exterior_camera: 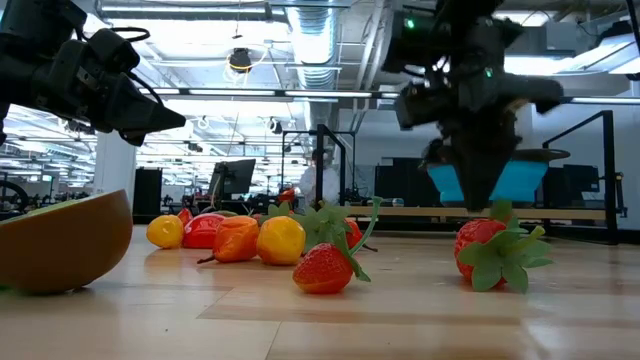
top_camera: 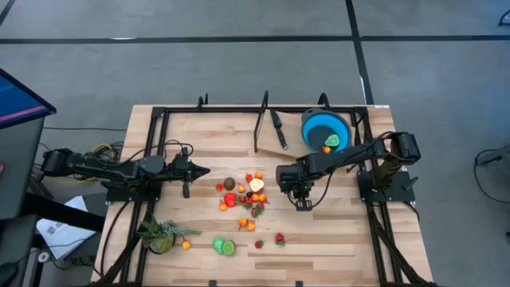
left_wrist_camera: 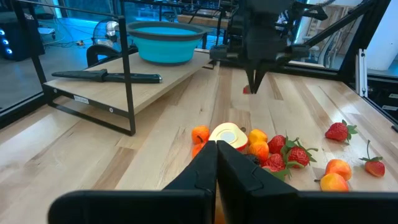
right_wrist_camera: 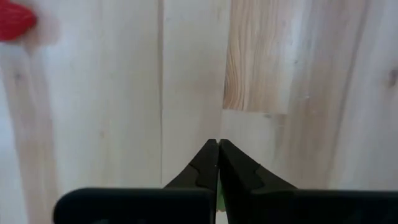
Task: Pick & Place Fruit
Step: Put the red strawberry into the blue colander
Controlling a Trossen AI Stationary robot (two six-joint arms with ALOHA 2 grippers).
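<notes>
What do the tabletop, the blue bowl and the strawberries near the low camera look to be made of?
Tabletop: wood, likely jointed butcher-block; parallel pale strips with grain and a low sheen show. Blue bowl: probably plastic or silicone; bright blue, smooth matte wall, thick rolled dark grey rim. Strawberries: apparently moulded plastic; glossy even red skin with stiff bright green leaves. None of this is certain from looks alone.

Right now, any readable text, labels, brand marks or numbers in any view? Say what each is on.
No text can be read in any view.
White sheet on the floor left of the table: dark print, too small to read.
Small label strip on the table frame under the knife: too blurred to read.
Blue bowl, fruit and both arms: no marks visible.
</notes>
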